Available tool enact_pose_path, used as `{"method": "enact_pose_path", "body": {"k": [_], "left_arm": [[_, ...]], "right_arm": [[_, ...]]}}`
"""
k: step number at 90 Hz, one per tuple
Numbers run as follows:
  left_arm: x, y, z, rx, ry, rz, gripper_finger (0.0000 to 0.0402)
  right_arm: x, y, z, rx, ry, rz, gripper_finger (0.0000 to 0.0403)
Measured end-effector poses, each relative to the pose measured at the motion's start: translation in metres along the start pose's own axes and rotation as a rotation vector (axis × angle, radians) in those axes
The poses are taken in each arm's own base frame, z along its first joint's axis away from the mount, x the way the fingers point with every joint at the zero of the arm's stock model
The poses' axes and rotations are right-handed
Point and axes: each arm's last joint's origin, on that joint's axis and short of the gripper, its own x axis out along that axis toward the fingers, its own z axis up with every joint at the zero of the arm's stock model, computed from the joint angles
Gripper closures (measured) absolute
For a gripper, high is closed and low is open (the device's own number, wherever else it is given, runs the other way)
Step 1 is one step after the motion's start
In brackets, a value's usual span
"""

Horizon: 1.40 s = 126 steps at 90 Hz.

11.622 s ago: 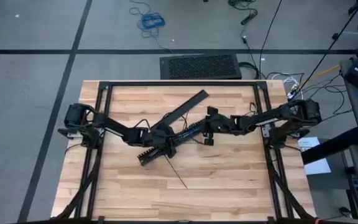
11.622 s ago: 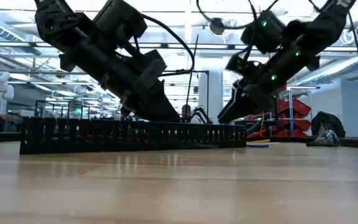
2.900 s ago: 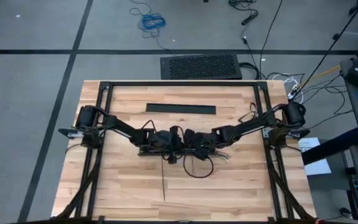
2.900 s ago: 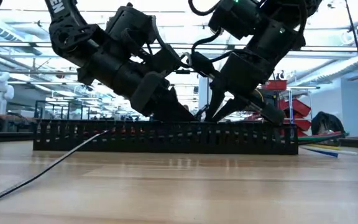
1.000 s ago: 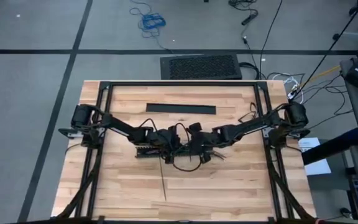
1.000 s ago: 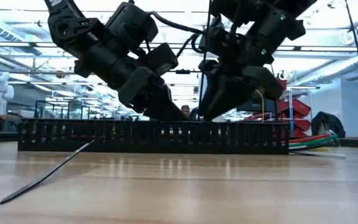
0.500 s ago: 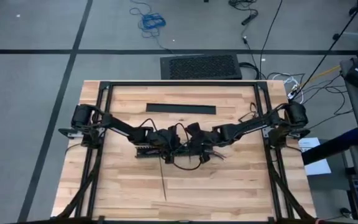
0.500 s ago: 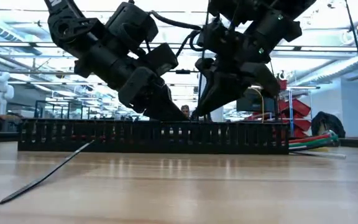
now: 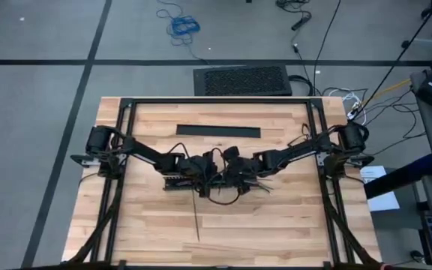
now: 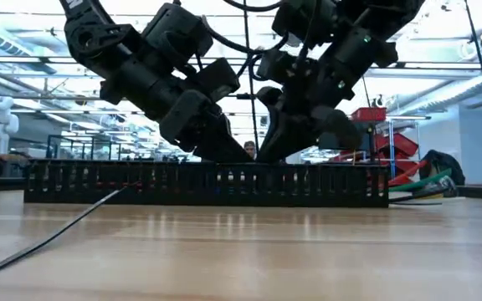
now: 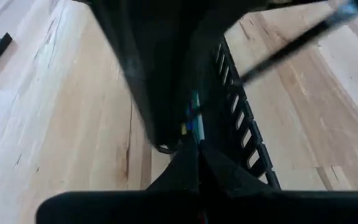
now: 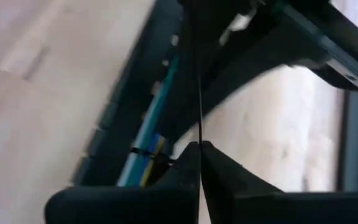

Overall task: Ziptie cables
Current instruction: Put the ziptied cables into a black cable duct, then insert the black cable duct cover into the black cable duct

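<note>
Where the black slotted bar (image 9: 180,180) lies lengthwise across the middle of the wooden table (image 9: 276,225), both arms converge directly over it. Left gripper (image 9: 207,171): lowered onto the bar near its midpoint, fingers drawn fully together in the left wrist view with only a hairline seam between them (image 11: 191,163); they seem to pinch something at the bar's channel, though what is nipped cannot be made out. Right gripper (image 9: 229,174): just beside the left gripper, over the same stretch of the bar, fingers likewise closed tight (image 12: 197,158), with a thin black strand (image 12: 198,93) running straight out from between the tips, probably the zip tie, the view being too smeared to be sure. Cables (image 12: 151,134): a bundle of thin coloured wires lying inside the bar's channel, blue and yellow strands showing in the right wrist view and a flash of blue, green and yellow in the left wrist view; their ends, green, red and yellow, stick out past one end of the bar in the low view (image 10: 421,186). Black zip tie (image 10: 53,236): caught in the bar, its tail slanting away from the bar toward the near edge. Flat black plate (image 9: 218,130): on the table, well apart from the bar on its far side.
</note>
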Motion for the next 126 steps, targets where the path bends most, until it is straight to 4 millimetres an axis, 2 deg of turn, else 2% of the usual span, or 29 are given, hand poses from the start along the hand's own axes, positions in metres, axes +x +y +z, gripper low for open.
{"method": "enact_pose_path", "body": {"k": [28,41,52,59,69,84,90,97,106,117,126], "left_arm": [[0.0,-0.002,0.001,-0.011,-0.007,0.003,0.0401],[-0.005,-0.001,0.006,-0.049,-0.038,0.038,0.0395],[-0.02,0.0,0.016,-0.064,-0.056,0.071,0.0356],[-0.025,0.0,0.013,-0.056,-0.026,0.1,0.0319],[-0.044,0.002,0.034,-0.053,-0.121,0.158,0.027],[-0.064,0.003,0.042,-0.064,-0.122,0.217,0.0238],[-0.081,0.005,0.05,-0.076,-0.128,0.269,0.0237],[-0.101,0.006,0.051,-0.087,-0.089,0.34,0.0236],[-0.122,0.007,0.049,-0.113,-0.049,0.387,0.0236],[-0.138,0.004,0.048,-0.13,-0.029,0.388,0.0236],[-0.141,0.002,0.037,-0.152,0.038,0.394,0.0236]], "right_arm": [[0.001,-0.003,-0.012,0.029,0.102,0.002,0.0402],[-0.005,-0.001,-0.011,0.072,0.124,-0.009,0.038],[-0.017,0.001,-0.009,0.055,0.164,-0.102,0.0336],[-0.024,0.001,-0.006,0.05,0.174,-0.182,0.0302],[-0.035,-0.001,-0.001,0.087,0.17,-0.283,0.0259],[-0.05,-0.006,-0.003,0.129,0.19,-0.338,0.0235],[-0.054,-0.016,-0.007,0.146,0.213,-0.359,0.0235],[-0.053,-0.035,-0.016,0.195,0.207,-0.36,0.0238],[-0.045,-0.068,-0.035,0.276,0.154,-0.257,0.0238],[-0.035,-0.113,-0.069,0.397,0.11,-0.181,0.0238],[-0.029,-0.139,-0.102,0.496,0.116,-0.116,0.0238]]}}
